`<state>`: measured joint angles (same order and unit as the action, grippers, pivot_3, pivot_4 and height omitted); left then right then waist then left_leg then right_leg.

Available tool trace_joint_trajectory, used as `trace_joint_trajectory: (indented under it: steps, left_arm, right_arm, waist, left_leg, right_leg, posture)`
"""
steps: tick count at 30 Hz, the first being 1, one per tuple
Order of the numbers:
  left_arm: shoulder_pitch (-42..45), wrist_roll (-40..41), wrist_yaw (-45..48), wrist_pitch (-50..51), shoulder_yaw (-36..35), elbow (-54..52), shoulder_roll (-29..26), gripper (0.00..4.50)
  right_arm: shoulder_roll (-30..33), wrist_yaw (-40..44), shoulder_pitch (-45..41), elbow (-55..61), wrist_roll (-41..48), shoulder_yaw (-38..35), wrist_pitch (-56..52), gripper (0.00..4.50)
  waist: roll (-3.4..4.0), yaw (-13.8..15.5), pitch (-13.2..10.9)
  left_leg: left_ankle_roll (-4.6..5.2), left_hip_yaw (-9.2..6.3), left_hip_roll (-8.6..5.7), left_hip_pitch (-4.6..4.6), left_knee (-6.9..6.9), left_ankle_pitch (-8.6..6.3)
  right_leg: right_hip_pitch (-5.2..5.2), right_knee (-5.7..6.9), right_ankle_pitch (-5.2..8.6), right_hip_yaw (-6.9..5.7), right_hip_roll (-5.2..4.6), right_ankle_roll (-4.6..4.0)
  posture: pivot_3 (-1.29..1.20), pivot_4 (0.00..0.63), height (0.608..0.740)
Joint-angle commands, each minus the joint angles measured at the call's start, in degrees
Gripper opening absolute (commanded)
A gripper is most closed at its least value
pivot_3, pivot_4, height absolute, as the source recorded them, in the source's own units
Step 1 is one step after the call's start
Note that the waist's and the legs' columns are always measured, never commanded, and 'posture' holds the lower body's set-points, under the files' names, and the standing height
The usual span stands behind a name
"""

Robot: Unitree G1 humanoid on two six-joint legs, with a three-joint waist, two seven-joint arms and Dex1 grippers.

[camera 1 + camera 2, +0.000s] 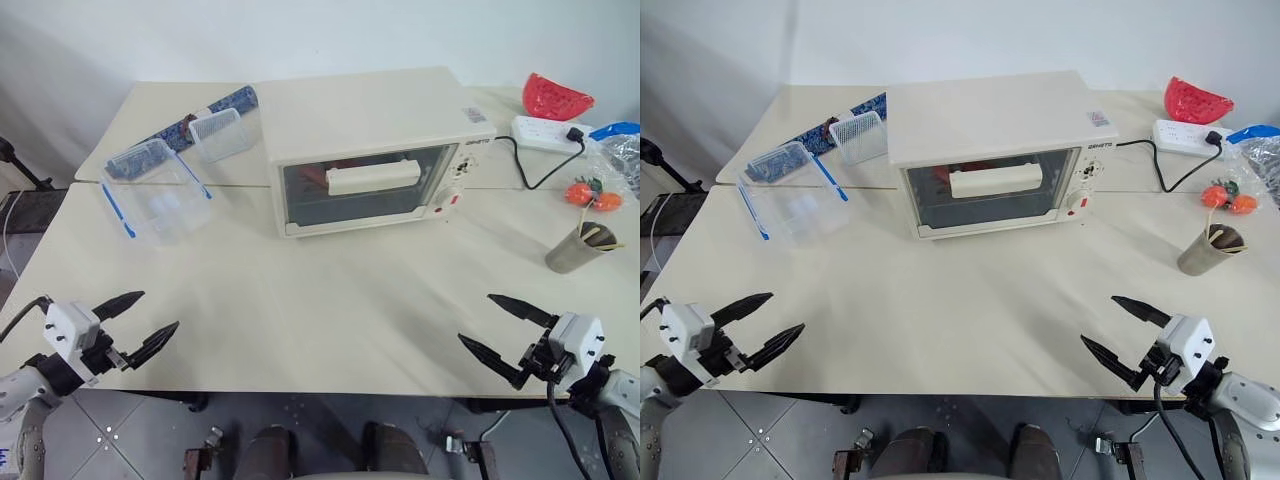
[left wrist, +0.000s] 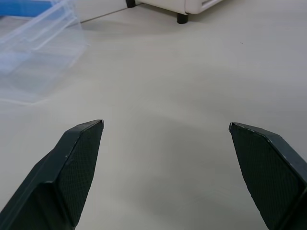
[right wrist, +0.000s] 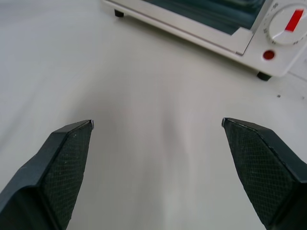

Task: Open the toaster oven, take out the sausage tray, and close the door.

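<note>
- Two grippers wait at the near edge of the surface (image 1: 330, 320), the left gripper (image 1: 140, 322) by the near left corner and the right gripper (image 1: 505, 325) by the near right corner, each with its black fingers spread wide apart and holding nothing.
- Both angle inward toward the middle, which reads as a ready pose ahead of the first reach.
- Set toward the far edge, about midway along it, the toaster oven (image 1: 365, 115) faces the near edge, so its front can be reached head-on.
- Its door (image 1: 362, 190) is shut and upright, with the long bar handle (image 1: 372, 177) across the glass; opening looks not yet begun.
- Behind the glass a reddish shape shows dimly; I take it for the sausage tray inside, though the tray itself cannot be made out.
- From either gripper the handle lies well apart, farther in and toward the centre, with bare surface between.
- Clear plastic boxes (image 1: 160, 190) lie beside the oven toward the far left corner, off the likely path; a metal cup (image 1: 578, 247) stands by the right edge.
</note>
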<state>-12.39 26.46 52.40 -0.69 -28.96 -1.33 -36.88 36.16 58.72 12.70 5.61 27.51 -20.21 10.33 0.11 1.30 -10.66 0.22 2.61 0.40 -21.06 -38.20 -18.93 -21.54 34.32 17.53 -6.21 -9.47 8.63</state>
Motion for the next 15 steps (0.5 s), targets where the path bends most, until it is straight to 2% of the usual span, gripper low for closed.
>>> trace_joint_trajectory:
  steps: [1, 5, 9, 15]
  left_arm:
    - [-0.8, 0.4, 0.0, -0.2, -0.3, -1.2, -0.2, 4.45]
    - [1.4, 15.4, 4.3, 11.1, -1.9, -6.4, -0.8, 4.45]
    - [4.3, 26.4, 5.7, 20.8, -2.7, -10.1, -2.4, 4.45]
    - [9.3, 28.7, 3.0, 25.5, 2.4, -16.5, -1.3, 4.45]
  right_arm:
    - [-0.1, 1.0, -0.4, -0.8, 0.3, 0.1, 1.1, 4.5]
    - [-0.1, -0.2, -5.0, -0.2, 3.6, 1.9, -6.0, 4.5]
    - [0.0, -1.0, -11.0, 0.7, 6.3, 3.3, -11.8, 4.5]
    - [0.2, 0.3, -27.6, -3.7, 8.8, 6.9, -20.0, 4.5]
  waist:
    - [0.0, 0.0, 0.0]
    - [-0.02, -0.1, 0.0]
    - [-0.01, -0.1, 0.0]
    - [0.04, -0.5, 0.0]
  left_leg:
    - [0.0, 0.0, 0.1, 0.0, 0.0, 0.0]
    - [0.0, 0.02, 0.23, -0.01, -0.03, -0.01]
    - [-0.01, -0.27, 0.3, 0.03, -0.11, 0.0]
    - [-0.02, -0.35, 0.24, 0.01, -0.2, 0.0]
  right_leg:
    - [0.0, 0.0, 0.0, -0.01, 0.0, 0.0]
    - [0.0, 0.01, 0.0, -0.01, 0.01, 0.0]
    - [-0.01, 0.11, -0.04, 0.02, 0.01, -0.06]
    - [-0.02, 0.13, -0.06, 0.06, 0.04, -0.09]
  posture:
    - [0.0, 0.15, 0.74]
    - [0.0, 0.15, 0.74]
    - [0.0, 0.15, 0.74]
    - [0.0, 0.15, 0.74]
